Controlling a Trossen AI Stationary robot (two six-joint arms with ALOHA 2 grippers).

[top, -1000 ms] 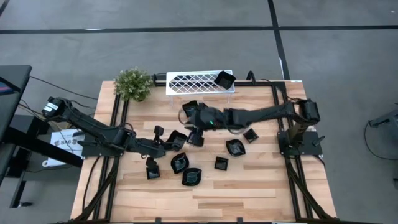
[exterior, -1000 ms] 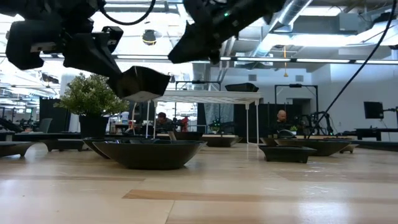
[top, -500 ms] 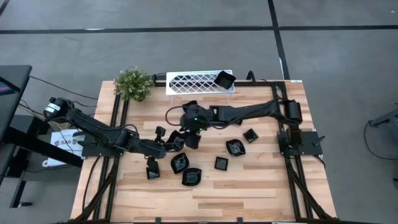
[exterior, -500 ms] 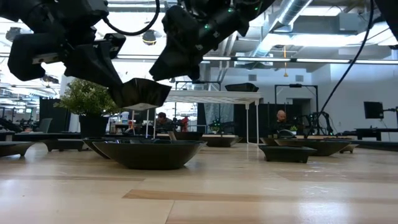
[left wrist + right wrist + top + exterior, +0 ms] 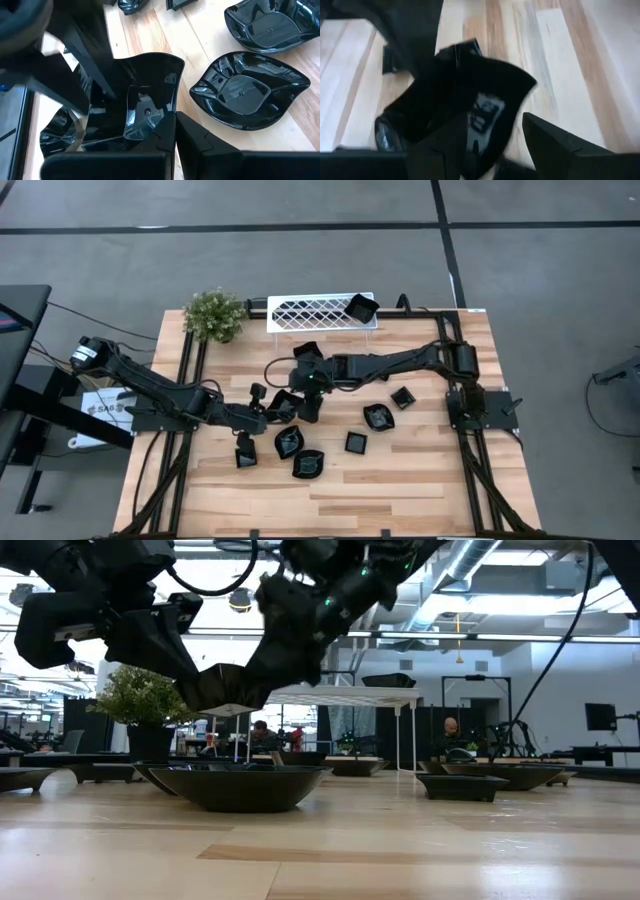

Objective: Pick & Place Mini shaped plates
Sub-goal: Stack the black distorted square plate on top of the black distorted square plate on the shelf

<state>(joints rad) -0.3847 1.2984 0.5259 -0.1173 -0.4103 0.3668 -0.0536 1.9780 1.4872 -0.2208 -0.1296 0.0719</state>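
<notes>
I've got a handover in mid-air above the table's middle. My left gripper (image 5: 272,412) is pinched tight on one rim of a small black plate (image 5: 225,690), holding it up off the wood, as the low view shows. My right gripper (image 5: 303,402) has its fingers partly open, one on each side of the plate's far edge — in the right wrist view the glossy rim sits between the two dark fingers (image 5: 555,145), not yet clamped as far as I can tell.

These plates look hard, thin and very shiny, so I'd expect them to be light but slippery, and likely to chip if dropped. I'd take it by the raised rim, one finger inside the bowl and one outside, well down the wall rather than at the lip.

The other plates (image 5: 300,452) lie loose on the wood nearby; one more plate (image 5: 360,307) sits on the white rack (image 5: 310,311) at the back.
</notes>
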